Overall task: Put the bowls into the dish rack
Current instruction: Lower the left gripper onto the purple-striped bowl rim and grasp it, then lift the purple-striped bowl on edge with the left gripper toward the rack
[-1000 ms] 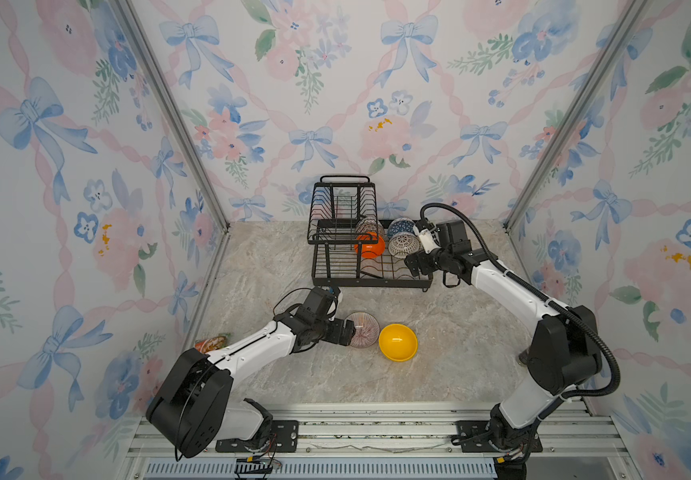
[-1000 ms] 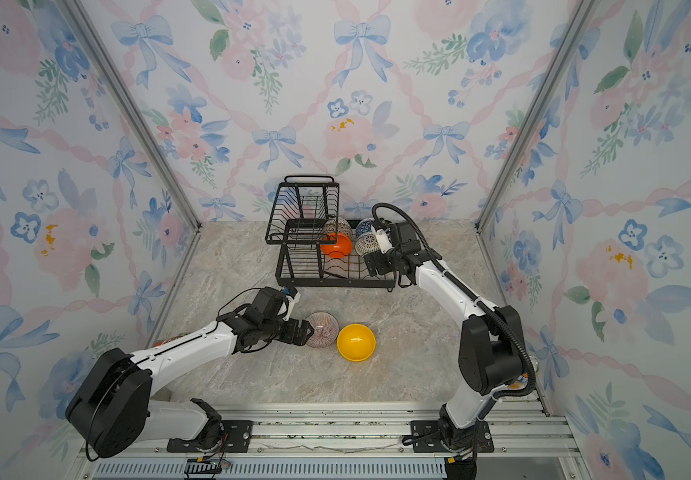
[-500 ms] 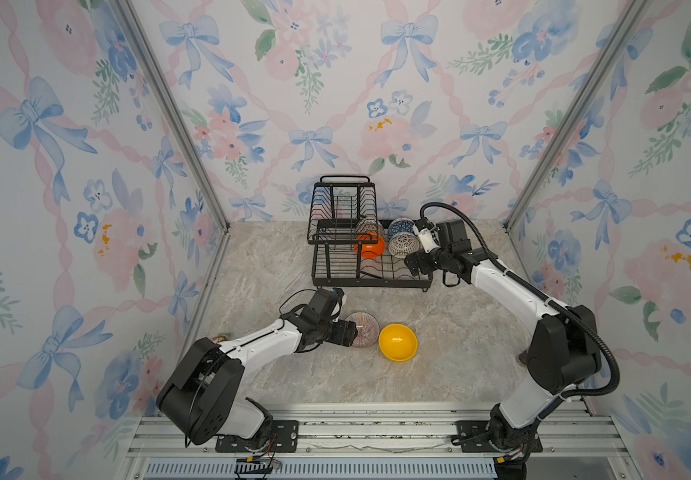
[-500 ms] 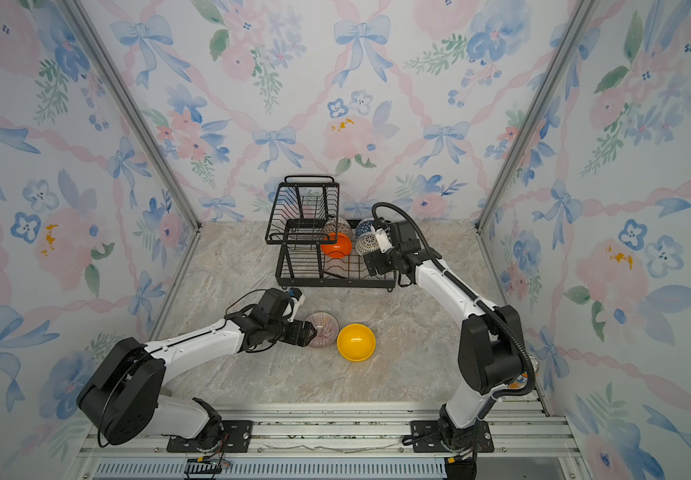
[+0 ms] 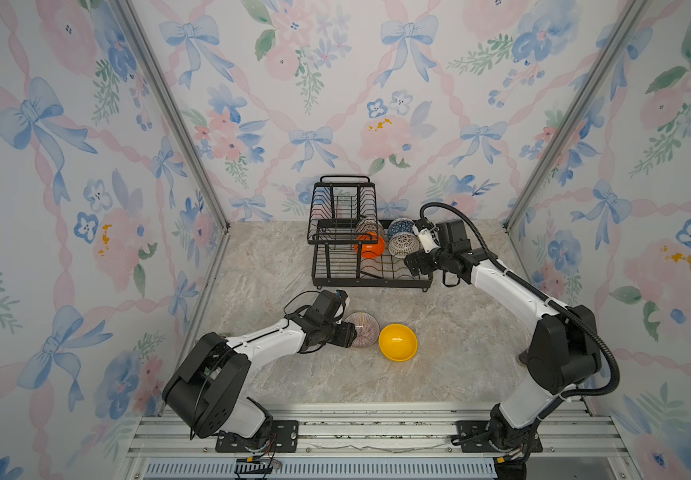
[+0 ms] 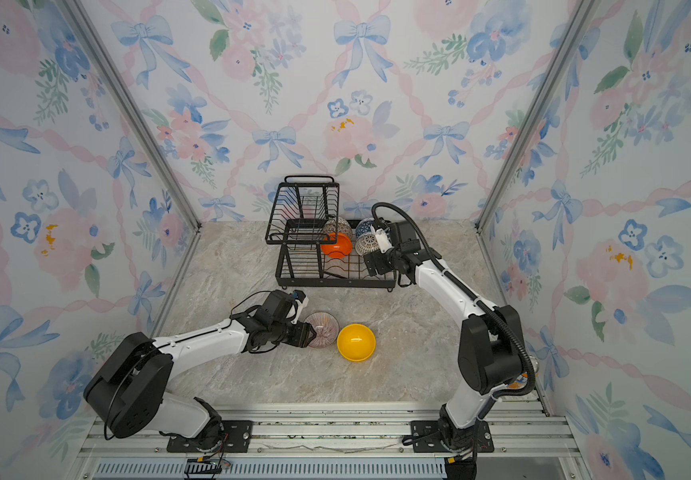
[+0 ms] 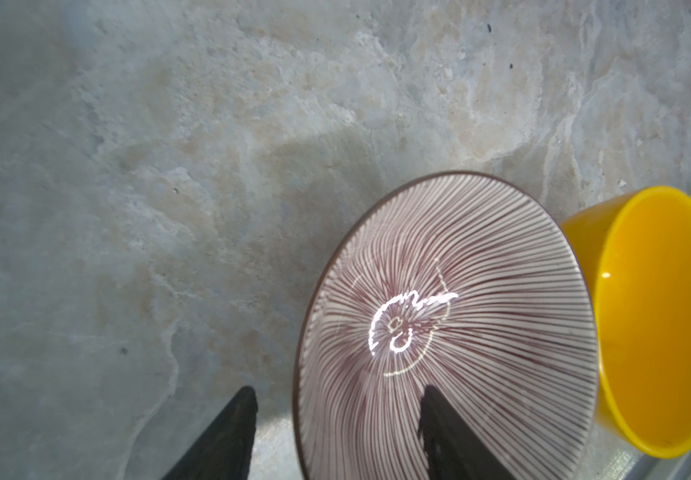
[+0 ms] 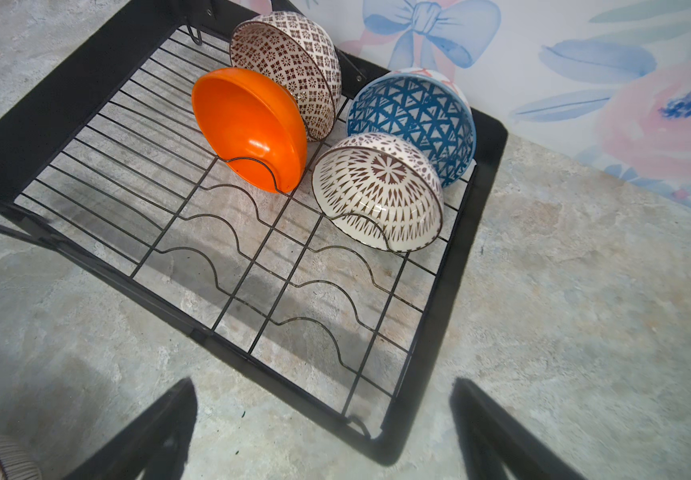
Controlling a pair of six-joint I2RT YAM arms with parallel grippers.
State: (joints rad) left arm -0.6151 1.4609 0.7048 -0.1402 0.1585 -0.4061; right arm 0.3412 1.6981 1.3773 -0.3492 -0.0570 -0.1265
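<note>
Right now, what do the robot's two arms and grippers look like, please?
Both arms have white link shells and black joints. The left arm carries thin black wires near its wrist; a thick ribbed black hose runs along the right arm. The left gripper and right gripper are black, with tapering black fingers.

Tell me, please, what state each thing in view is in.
striped bowl, mouth up on table, rim inside the left pincer
yellow bowl, mouth up on table, free
orange bowl, on edge in the dish rack
mosaic bowl, on edge in the dish rack
blue bowl, on edge in the dish rack
lattice bowl, on edge in the dish rack
left pincer, open
right pincer, open, empty
</note>
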